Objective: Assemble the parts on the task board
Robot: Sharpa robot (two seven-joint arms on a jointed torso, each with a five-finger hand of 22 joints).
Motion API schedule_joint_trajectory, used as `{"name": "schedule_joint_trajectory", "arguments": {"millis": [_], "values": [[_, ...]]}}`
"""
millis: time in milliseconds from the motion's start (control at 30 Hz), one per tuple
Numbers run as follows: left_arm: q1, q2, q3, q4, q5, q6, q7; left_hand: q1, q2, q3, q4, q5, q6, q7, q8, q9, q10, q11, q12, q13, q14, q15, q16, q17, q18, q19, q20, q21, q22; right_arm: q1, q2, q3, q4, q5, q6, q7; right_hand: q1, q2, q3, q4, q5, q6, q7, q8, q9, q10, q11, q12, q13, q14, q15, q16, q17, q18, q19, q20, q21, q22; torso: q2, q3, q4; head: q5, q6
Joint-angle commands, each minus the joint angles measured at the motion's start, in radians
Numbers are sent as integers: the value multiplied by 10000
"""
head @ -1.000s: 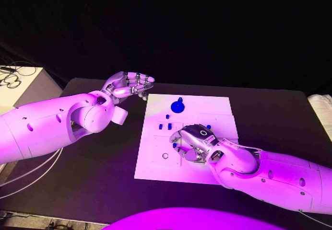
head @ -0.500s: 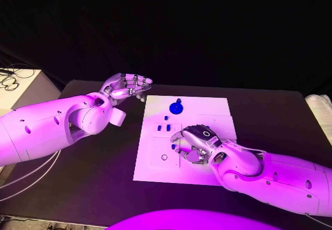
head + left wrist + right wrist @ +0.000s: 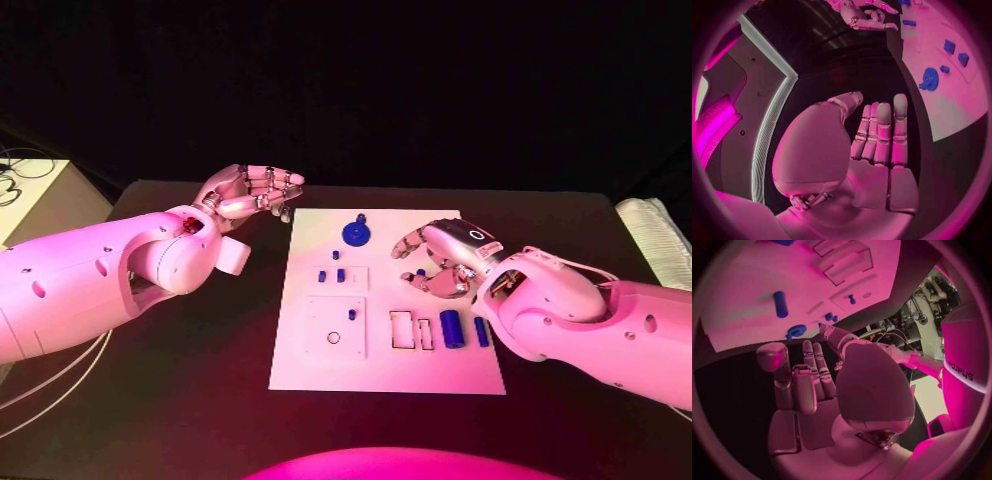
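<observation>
Left robot hand (image 3: 257,190) curled, empty, at the board's (image 3: 382,372) ten o'clock; right robot hand (image 3: 444,260) half-curled, empty, above it.

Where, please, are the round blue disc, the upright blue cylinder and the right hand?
Round blue disc (image 3: 355,234): head view, centre of its face.
Upright blue cylinder (image 3: 451,328): head view, middle of its body.
Right hand (image 3: 447,262): head view, back of the hand.

R hand (image 3: 444,262) has lifted off the lower middle of the task board (image 3: 384,374) and now sits up by its right edge, w/ a small blue part (image 3: 420,272) just beside its fingers. Where it was, two blue cylinders (image 3: 451,328) and empty slots (image 3: 402,330) now show, below the hand. L hand (image 3: 254,190) unchanged.
</observation>
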Motion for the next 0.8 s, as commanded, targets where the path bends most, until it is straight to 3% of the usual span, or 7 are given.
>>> {"name": "schedule_joint_trajectory", "arguments": {"millis": [33, 100, 133, 300, 400, 600, 800], "values": [[1, 31, 6, 10, 56, 149, 40, 72, 23, -35, 0, 18, -49, 24, 34, -6, -17, 55, -61, -9, 55, -15, 50, 11, 137, 70, 4, -34, -8, 130, -156, -10, -88, 571, 1181, -94, 57, -75, -348, 74, 38, -62, -95, -78, -31, -102, 10, 25, -14, 604, 34, 49, 681, 3, 97, -7, 27, 14, 2, 4, -6, -88, 58], [0, 37, 6, 9, 56, 159, 36, 72, 23, -35, 0, 18, -49, 24, 34, -6, -17, 55, -61, -9, 55, -15, 50, 11, 137, 70, 4, -34, -8, 195, -226, -9, -201, 485, 1379, -125, 148, -36, -735, 154, 54, -102, -148, -137, -58, -193, 30, 32, -13, 605, 50, 70, 701, -1, 109, 9, 4, 22, 13, 7, 2, -117, 77], [0, 40, 6, 9, 56, 163, 34, 72, 23, -35, 0, 18, -49, 24, 34, -6, -17, 55, -61, -9, 55, -15, 50, 11, 137, 70, 4, -34, -8, 220, -250, -9, -260, 428, 1473, -143, 546, 230, -1846, 411, 94, -135, -242, -242, -110, -352, 69, 107, 7, 602, 77, 105, 723, -3, 125, 57, -72, 16, 12, 10, 0, -122, 80], [-5, 46, 5, 6, 56, 175, 29, 77, 29, -52, 13, 19, -58, 25, 48, -7, -34, 61, -69, -36, 36, -7, 56, 3, 139, 68, 14, -42, -10, 270, -284, -10, -450, 189, 1875, -218, 1191, 354, -3060, 1124, 63, -196, -362, -409, -196, -631, 109, 265, -5, 613, 116, 167, 776, 18, 111, 82, -261, -65, 20, 8, 16, -154, 87], [-8, 46, 5, 2, 56, 179, 25, 77, 29, -52, 13, 19, -58, 25, 48, -7, -34, 61, -69, -36, 36, -7, 56, 3, 139, 68, 14, -42, -10, 277, -265, -15, -540, 85, 2106, -268, 1515, 348, -3480, 1551, 49, -212, -396, -463, -218, -723, 118, 367, -3, 609, 125, 178, 770, 17, 130, 91, -294, -45, 19, 6, 18, -154, 85], [-11, 46, 5, 1, 56, 183, 23, 77, 29, -52, 13, 19, -58, 25, 48, -7, -34, 61, -69, -36, 36, -7, 56, 3, 139, 68, 14, -42, -10, 242, -91, -32, -758, -24, 2253, -342, 1927, 450, -3612, 2014, -60, -181, -383, -489, -224, -563, 60, 611, 20, 585, 81, 153, 701, -6, 226, 62, -203, 113, 27, 0, 22, -154, 83], [-12, 40, 5, 1, 56, 181, 22, 77, 29, -52, 13, 19, -58, 25, 48, -7, -34, 61, -69, -36, 36, -7, 56, 3, 139, 68, 14, -42, -10, 170, 139, -46, -928, -65, 2295, -361, 2236, 616, -3132, 2283, -225, 0, -274, -462, -225, 46, -88, 867, 10, 623, -44, 218, 812, -65, 408, -51, 65, 456, 20, -5, 28, -154, 63]]}}
